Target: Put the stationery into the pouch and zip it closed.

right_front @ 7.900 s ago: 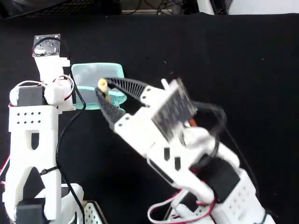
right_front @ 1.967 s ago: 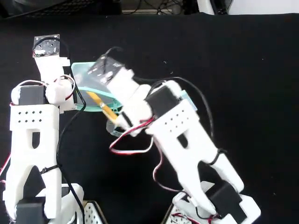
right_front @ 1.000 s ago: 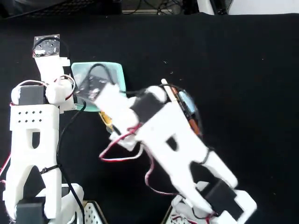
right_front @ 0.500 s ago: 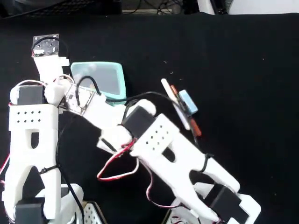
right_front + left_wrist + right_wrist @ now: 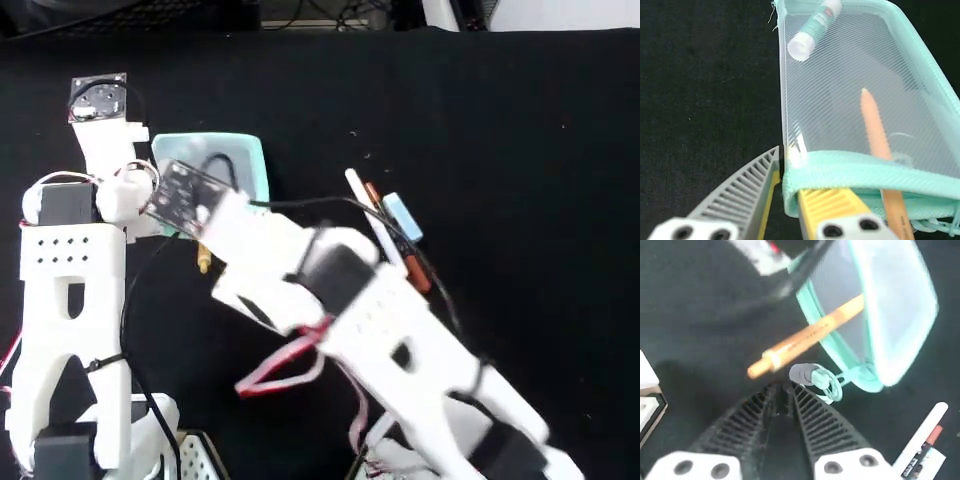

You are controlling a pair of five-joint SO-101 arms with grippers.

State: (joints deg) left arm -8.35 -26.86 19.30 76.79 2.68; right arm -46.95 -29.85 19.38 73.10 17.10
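Note:
A teal mesh pouch [image 5: 235, 160] lies at the far left of the black table. My left gripper [image 5: 787, 160] is shut on the open edge of the pouch [image 5: 840, 100], yellow jaw inside and grey jaw outside. An orange pencil [image 5: 875, 135] lies partly in the pouch, and its blunt end [image 5: 203, 262] sticks out. A glue stick [image 5: 812, 27] shows through the mesh at the far end. My right gripper [image 5: 785, 389] is shut, holding nothing, just short of the grey zipper pull [image 5: 801, 374] and below the pencil [image 5: 815, 332].
A white pen [image 5: 362, 205], an orange-red pen [image 5: 415, 272] and a blue eraser [image 5: 402, 217] lie together right of the pouch, partly under the right arm [image 5: 330, 280]. The left arm [image 5: 70, 300] stands along the left edge. The table's upper right is bare black cloth.
The right arm has come down and pulled back a little. The pencil, held in the right gripper in the oldest frame, now rests in the pouch, released.

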